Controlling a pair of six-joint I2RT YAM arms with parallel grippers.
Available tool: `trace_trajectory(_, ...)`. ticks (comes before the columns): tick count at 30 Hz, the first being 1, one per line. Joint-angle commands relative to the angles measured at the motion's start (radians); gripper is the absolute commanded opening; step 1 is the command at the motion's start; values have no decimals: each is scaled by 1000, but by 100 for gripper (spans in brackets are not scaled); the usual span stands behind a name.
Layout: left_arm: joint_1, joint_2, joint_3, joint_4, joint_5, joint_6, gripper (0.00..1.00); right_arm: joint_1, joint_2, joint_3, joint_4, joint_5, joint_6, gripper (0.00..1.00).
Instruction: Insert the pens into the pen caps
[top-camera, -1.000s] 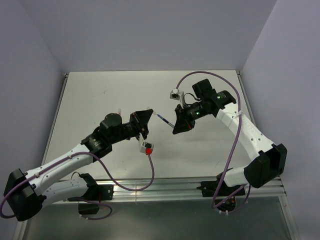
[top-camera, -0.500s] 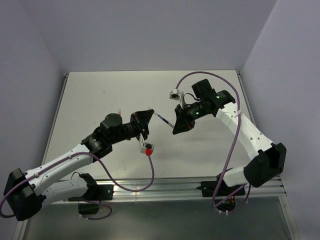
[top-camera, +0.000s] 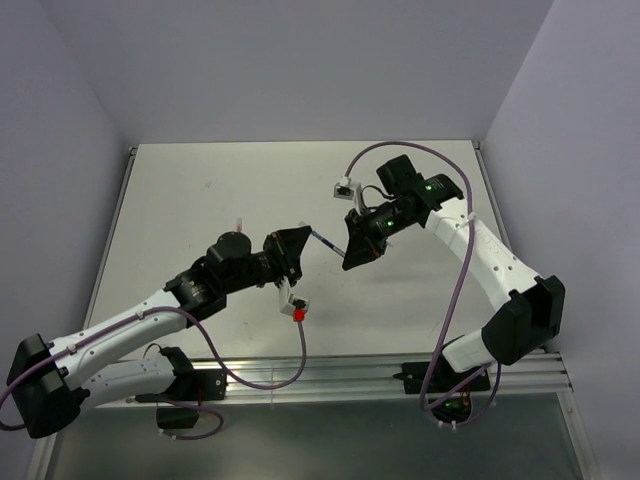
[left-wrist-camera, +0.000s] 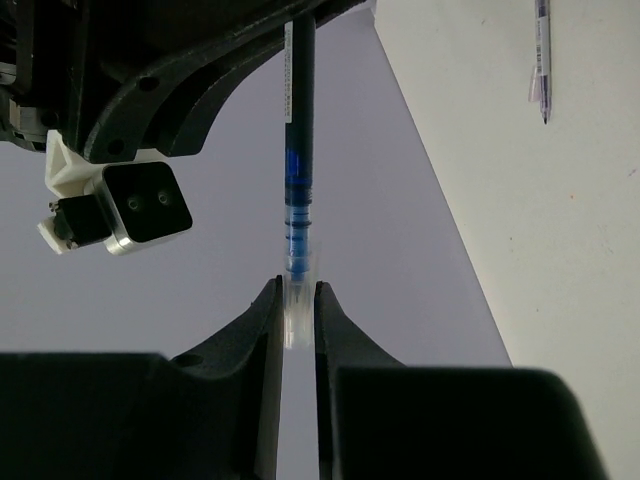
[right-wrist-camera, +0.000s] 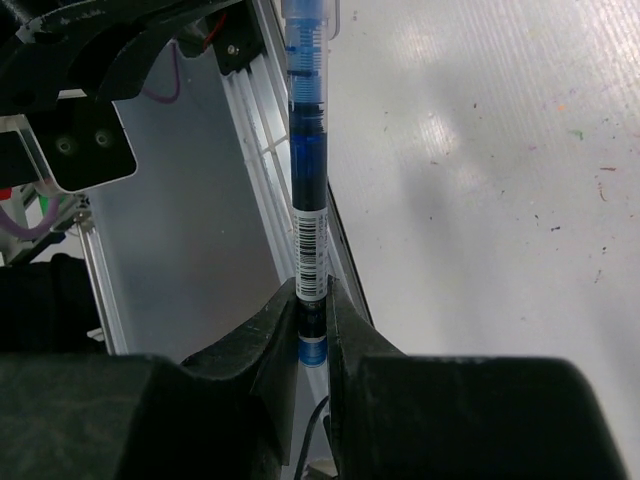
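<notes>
Mid-air, R jaws clamp blue pen (right-wrist-camera: 308, 200) w/ barcode; L jaws pinch clear cap (left-wrist-camera: 298, 300) on its tip.

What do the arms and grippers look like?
White shells and black joints on the left arm and right arm, each trailing a purple cable. The left gripper and right gripper are black with tapered fingers. Green lights glow near the right wrist.

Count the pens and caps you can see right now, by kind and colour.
Blue pen: 1
Pale pen, lying loose: 1
Clear cap: 1
Red pen: 1, partly hidden
Total: 4
</notes>
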Motion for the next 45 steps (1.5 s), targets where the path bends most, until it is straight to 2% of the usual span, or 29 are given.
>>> trace_trajectory(1, -45, 2, 13, 5, 35, 38, 0, 22, 17, 74, 39, -46, -2, 0)
trace_trajectory(12, -108, -18, -25, 14, 44, 121, 0, 59, 63, 175, 39, -66, 13, 0)
trace_trajectory(16, -131, -36, -13, -58, 70, 133, 0, 71, 74, 192, 39, -66, 16, 0)
trace_trajectory(23, -141, -88, -94, -153, 136, 345, 0, 98, 91, 207, 33, -51, 23, 0)
trace_trajectory(28, -160, -81, -104, -123, 118, 322, 1, 114, 93, 223, 33, -48, 24, 0)
trace_trajectory(31, -170, -75, -101, -98, 104, 305, 3, 114, 99, 230, 33, -53, 24, 0)
trace_trajectory(35, -170, -67, -98, -80, 66, 288, 13, 112, 99, 221, 33, -42, 15, 0)
trace_trajectory(39, -170, -38, -84, -15, -17, 223, 17, 108, 79, 204, 42, -40, 7, 0)
trace_trajectory(45, -165, -9, -70, 67, -108, 169, 30, 89, 62, 186, 62, -30, 26, 0)
